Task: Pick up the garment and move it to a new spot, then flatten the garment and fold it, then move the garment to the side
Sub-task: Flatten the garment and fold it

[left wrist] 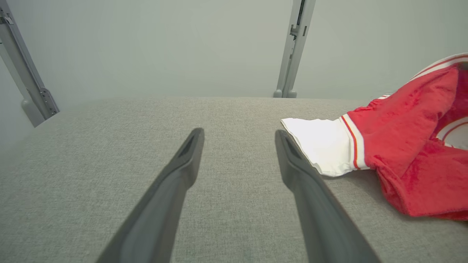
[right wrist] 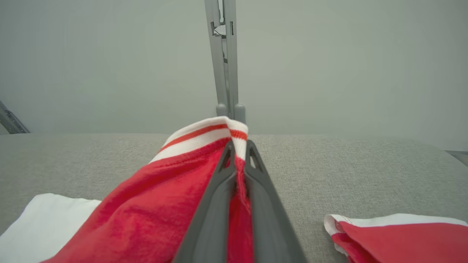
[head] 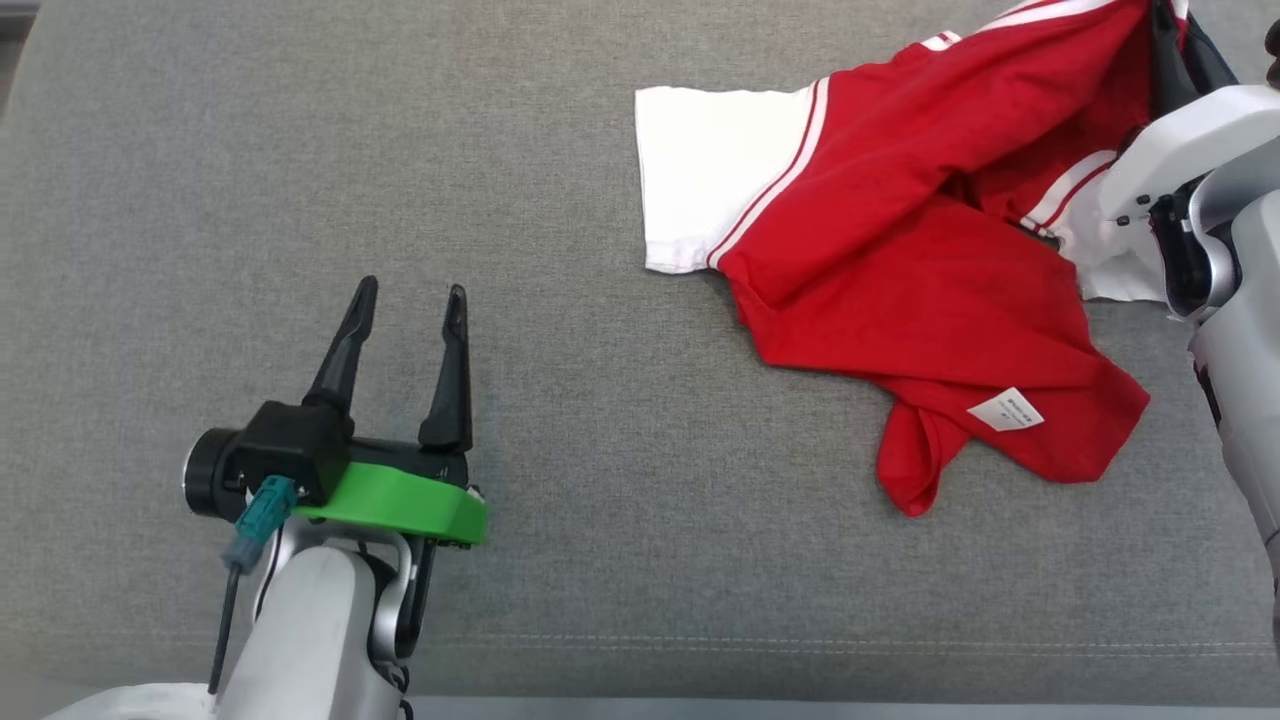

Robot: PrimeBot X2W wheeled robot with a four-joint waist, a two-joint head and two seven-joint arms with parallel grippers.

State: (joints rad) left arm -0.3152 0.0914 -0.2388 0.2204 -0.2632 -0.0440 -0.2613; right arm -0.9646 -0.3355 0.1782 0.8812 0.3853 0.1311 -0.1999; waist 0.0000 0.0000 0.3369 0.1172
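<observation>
One garment (head: 900,250), red with white sleeves and striped trim, is recorded crumpled on the surface (head: 600,550), partly raised at its upper end. One white sleeve (head: 710,170) is spread flat toward the middle, and a white label (head: 1005,410) is turned up at the near hem.

Right claw (right wrist: 240,146): closed narrow on a fold of red cloth just below the striped edge (right wrist: 204,133), which is bunched over the fingertips.

Left claw (head: 412,290): spread wide, nothing held, kept above bare surface near the front left, apart from the garment.

Risks, as judged:
- Only a thin pinch is taken close to the edge, so the cloth could be pulled out of the grip under the weight of the hanging part.
- With a single point held, the body could be dragged and twisted tighter, and flattening made harder.
- If the garment is moved near the right end, a loose part could be carried over the side.

Surface: grey woven upholstery, with a stitched seam (head: 800,645) along the front.

Room: a plain pale wall (left wrist: 182,44) is set behind, with grey metal posts (left wrist: 294,47) mounted against it.
</observation>
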